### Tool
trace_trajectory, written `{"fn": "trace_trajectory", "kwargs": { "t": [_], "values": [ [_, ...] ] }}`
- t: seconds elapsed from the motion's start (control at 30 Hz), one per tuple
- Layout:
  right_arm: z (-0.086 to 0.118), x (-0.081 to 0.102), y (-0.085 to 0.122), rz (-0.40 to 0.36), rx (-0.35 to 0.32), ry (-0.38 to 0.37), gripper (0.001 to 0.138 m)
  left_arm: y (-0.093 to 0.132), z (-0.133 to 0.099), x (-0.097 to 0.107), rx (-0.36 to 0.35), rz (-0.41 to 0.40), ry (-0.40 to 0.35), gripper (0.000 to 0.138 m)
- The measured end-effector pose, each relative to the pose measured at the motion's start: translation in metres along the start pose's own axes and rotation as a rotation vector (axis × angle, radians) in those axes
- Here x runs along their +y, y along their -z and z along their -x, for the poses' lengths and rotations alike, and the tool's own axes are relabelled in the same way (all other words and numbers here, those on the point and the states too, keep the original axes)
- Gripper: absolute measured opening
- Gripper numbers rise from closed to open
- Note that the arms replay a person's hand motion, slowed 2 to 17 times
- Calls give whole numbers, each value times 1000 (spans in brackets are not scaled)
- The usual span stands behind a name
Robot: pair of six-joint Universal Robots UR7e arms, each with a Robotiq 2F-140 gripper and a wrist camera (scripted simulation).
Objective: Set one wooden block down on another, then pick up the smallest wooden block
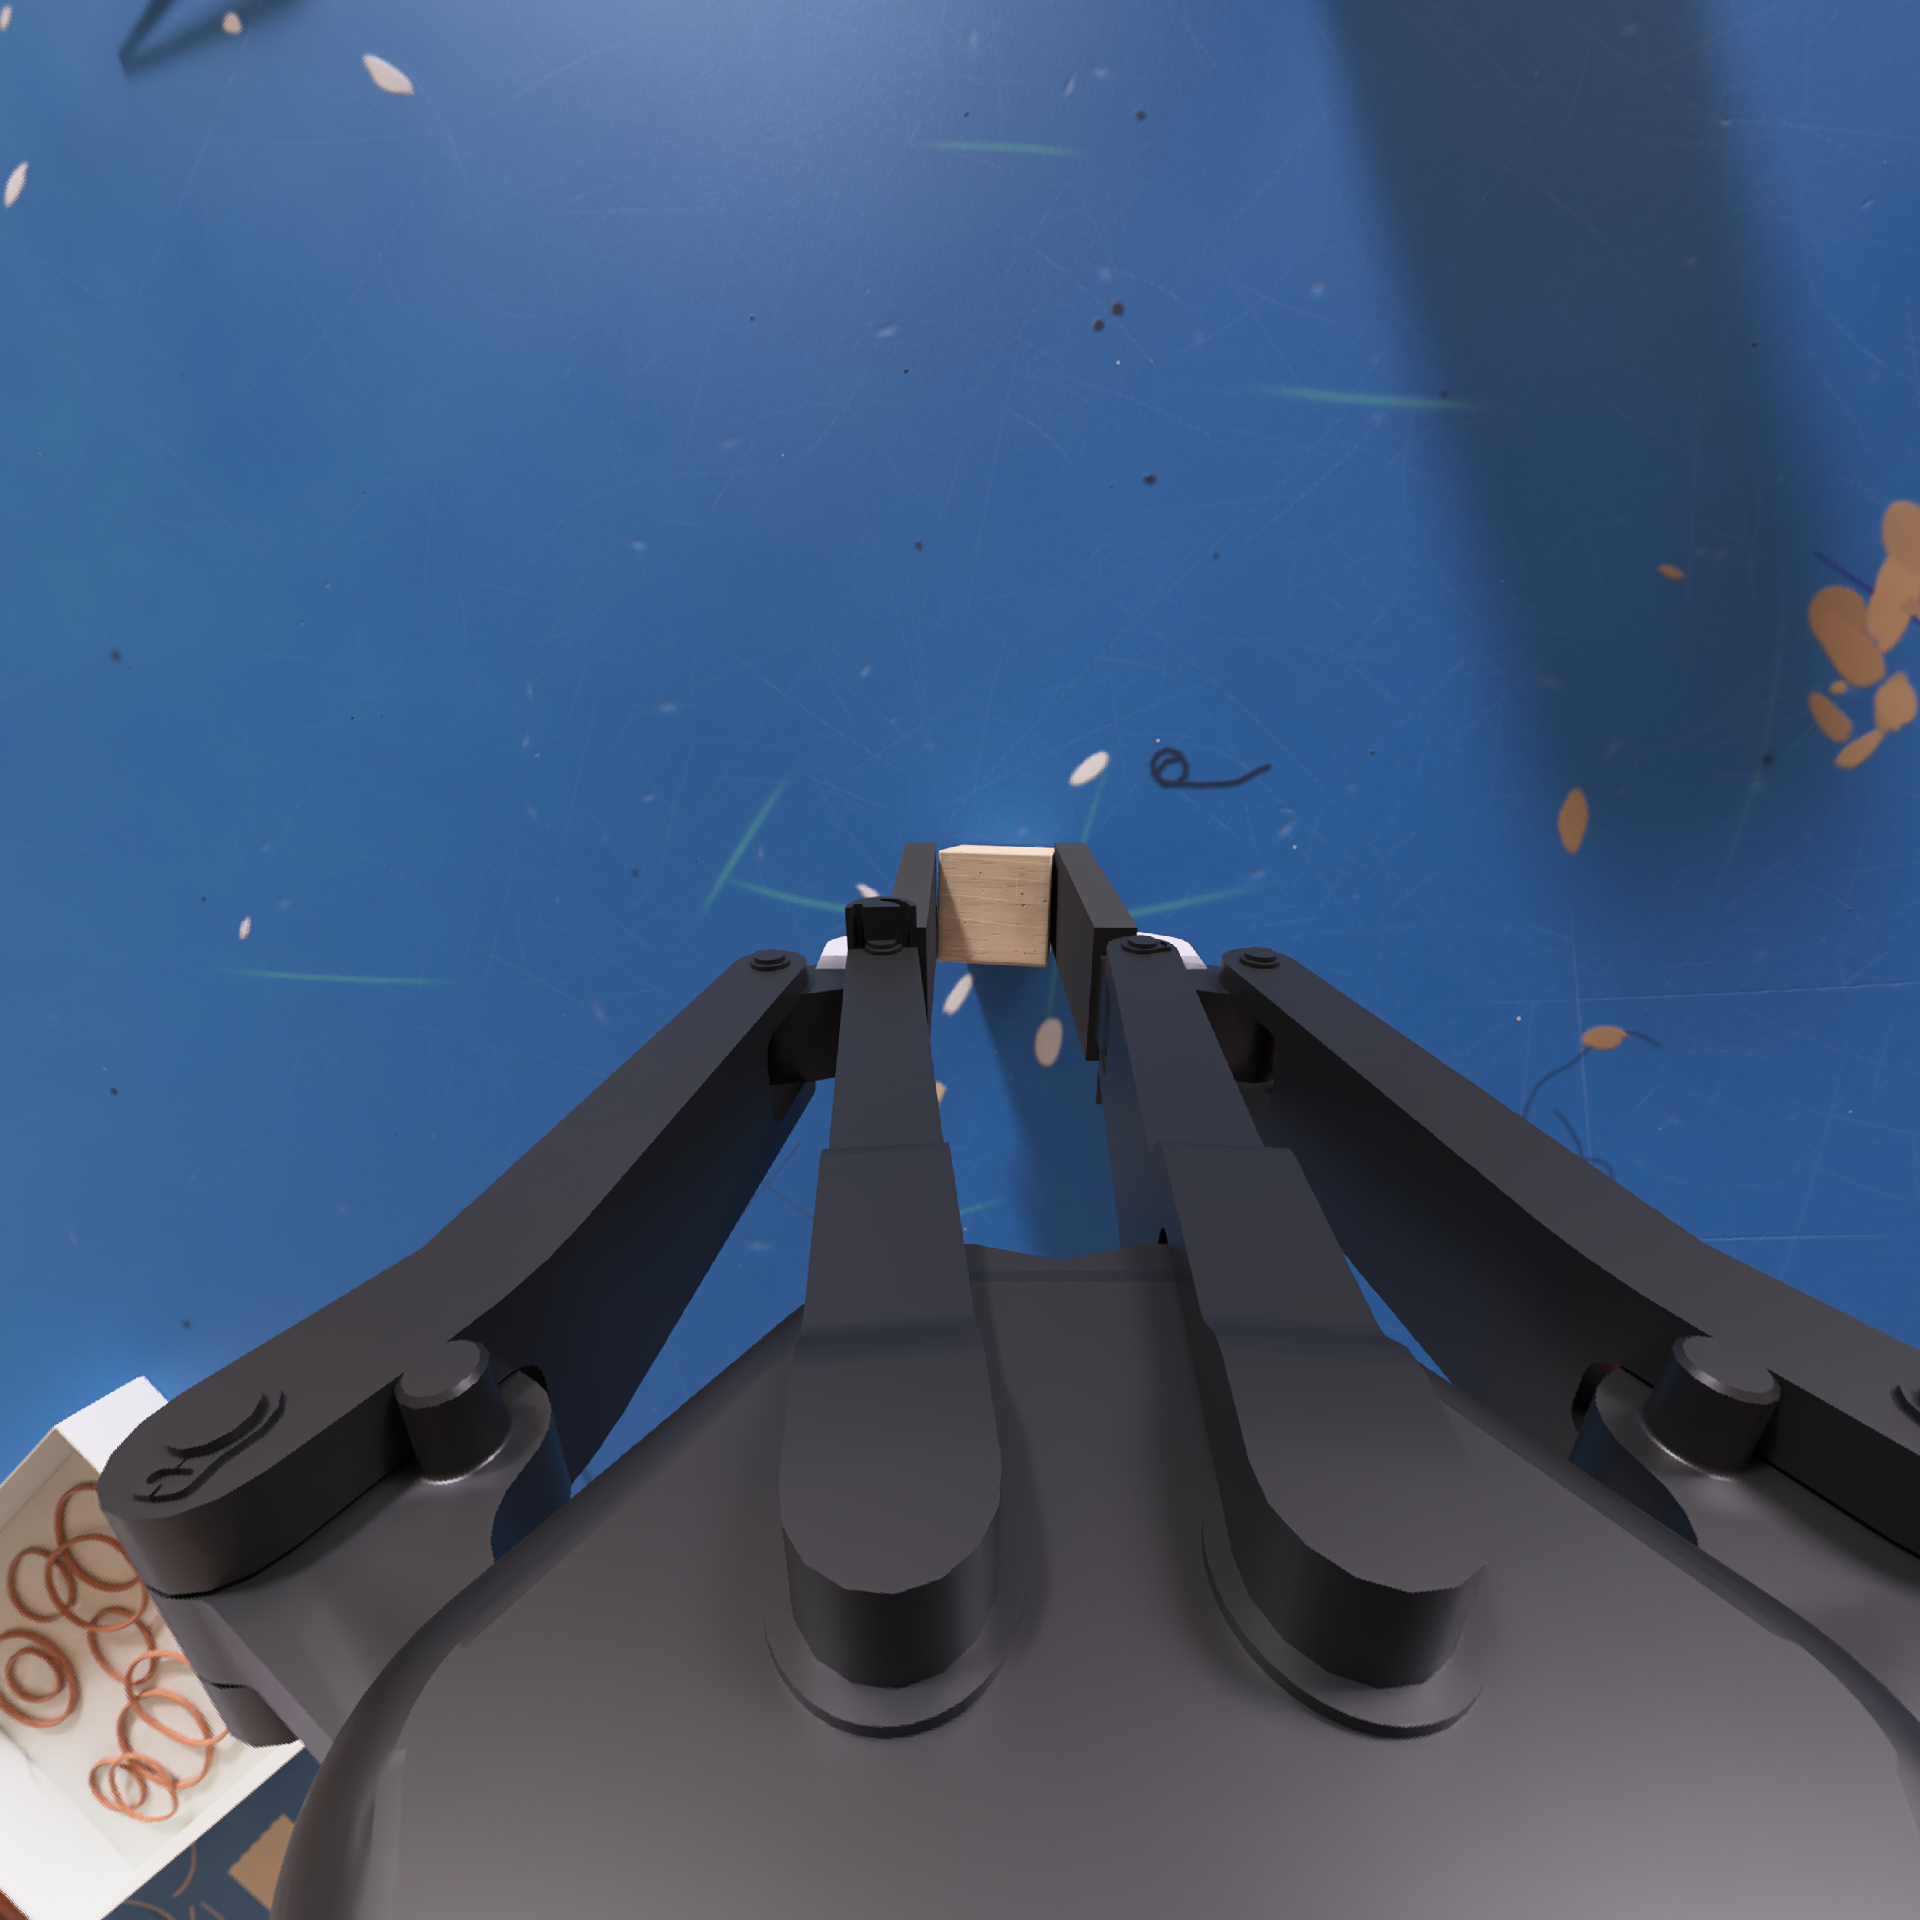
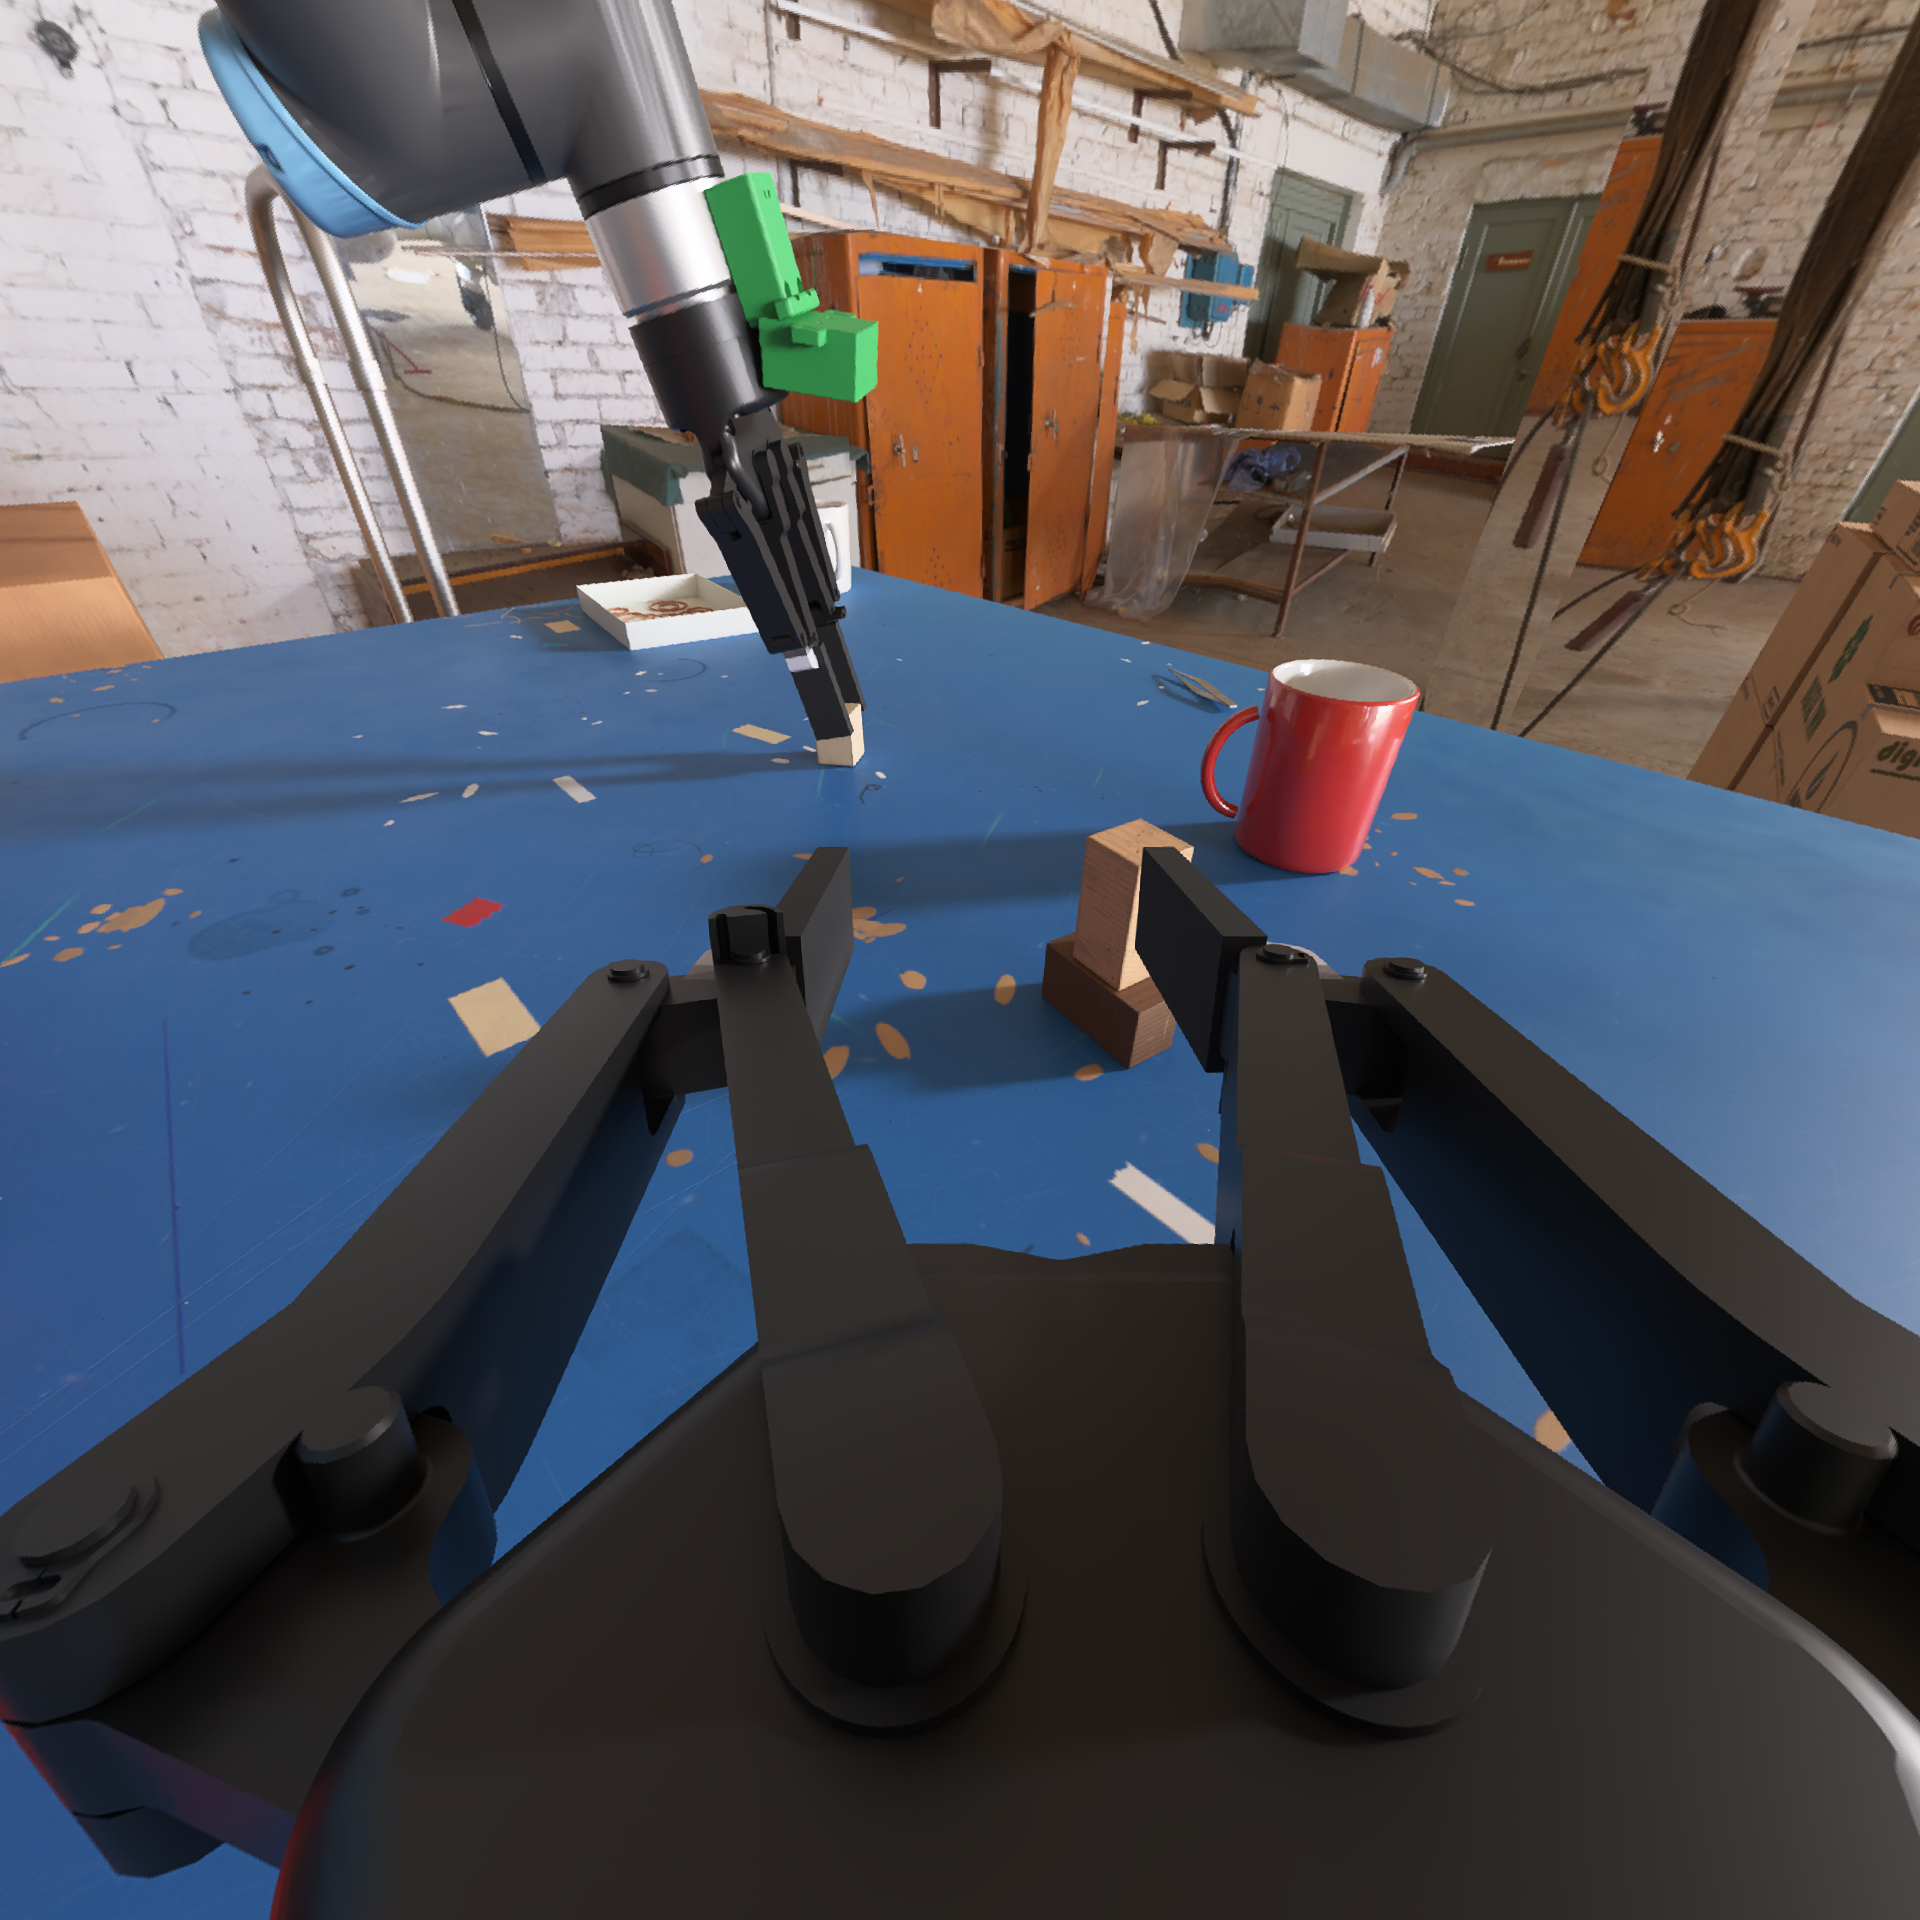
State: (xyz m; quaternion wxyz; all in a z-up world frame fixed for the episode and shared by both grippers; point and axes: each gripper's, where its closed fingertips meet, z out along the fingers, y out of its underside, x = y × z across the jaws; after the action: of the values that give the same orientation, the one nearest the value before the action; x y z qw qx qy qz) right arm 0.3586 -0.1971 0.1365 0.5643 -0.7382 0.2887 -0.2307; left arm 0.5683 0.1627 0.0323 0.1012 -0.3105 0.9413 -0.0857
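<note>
In the left wrist view my left gripper (image 1: 995,894) is shut on a small pale wooden block (image 1: 994,906), held between both pads just at the blue table. The right wrist view shows the same small block (image 2: 844,744) at the tip of the left gripper (image 2: 836,717), touching or almost touching the table. A tall light wooden block (image 2: 1114,904) stands upright on a dark brown wooden block (image 2: 1112,1013). My right gripper (image 2: 997,935) is open and empty; its right finger (image 2: 1190,951) is just in front of the stack.
A red mug (image 2: 1314,764) stands behind the stack to the right. A white tray of copper rings (image 2: 665,608) sits at the far table edge and shows at lower left in the left wrist view (image 1: 73,1787). Paint flecks and tape bits dot the blue table (image 2: 312,1039).
</note>
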Motion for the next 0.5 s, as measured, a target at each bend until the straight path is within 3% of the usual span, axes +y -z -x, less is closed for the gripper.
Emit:
{"fn": "trace_trajectory", "kwargs": {
  "t": [0.33, 0.5],
  "values": [
    [3, -2, -4, 0, 3, 13, 73, 2, -5, -4, 32, -89, 46, 30],
    [3, -5, -4, -5, 10, 33, 73, 18, -8, -14, 68, -181, 72, 30]
  ]
}}
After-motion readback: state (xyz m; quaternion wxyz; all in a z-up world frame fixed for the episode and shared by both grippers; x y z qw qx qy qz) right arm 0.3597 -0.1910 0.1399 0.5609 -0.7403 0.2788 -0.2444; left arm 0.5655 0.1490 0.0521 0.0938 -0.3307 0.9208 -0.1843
